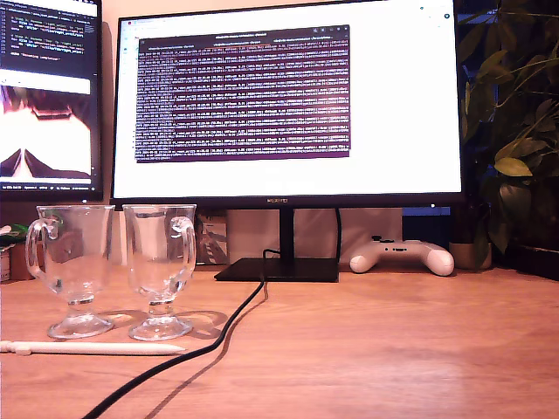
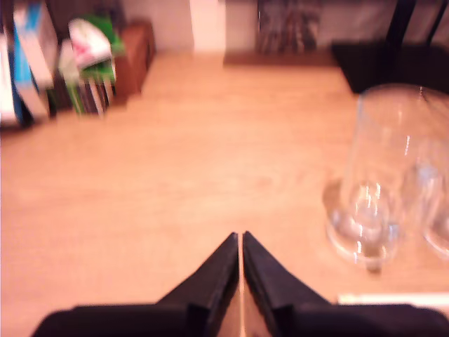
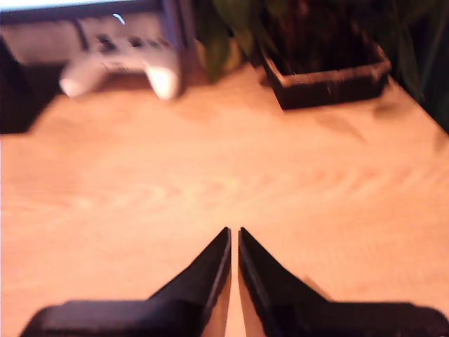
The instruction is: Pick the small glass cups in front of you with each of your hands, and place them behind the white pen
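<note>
The desk [image 1: 393,349] fills the lower half of the exterior view, with the monitor [image 1: 288,100] across the upper middle. Task looks done or nearly so: both small glass cups stand upright at the lower left of that view, the first cup [image 1: 72,266] and the second cup [image 1: 160,266] side by side, just apart, each on its own foot. The white pen [image 1: 92,348] lies flat in front of them, nearer the camera, so both cups sit behind it. A black cable [image 1: 218,336] runs diagonally past the second cup's base. A white game controller [image 1: 402,256] rests at middle right.

No arm shows in the exterior view. My first gripper [image 2: 240,239] has its blades pressed together, holding nothing, over bare wood, with a cup [image 2: 375,175] off to the side. My second gripper [image 3: 233,233] is likewise closed and empty, well apart from the cups. Nothing left that I can see, beyond parking the arms.
</note>
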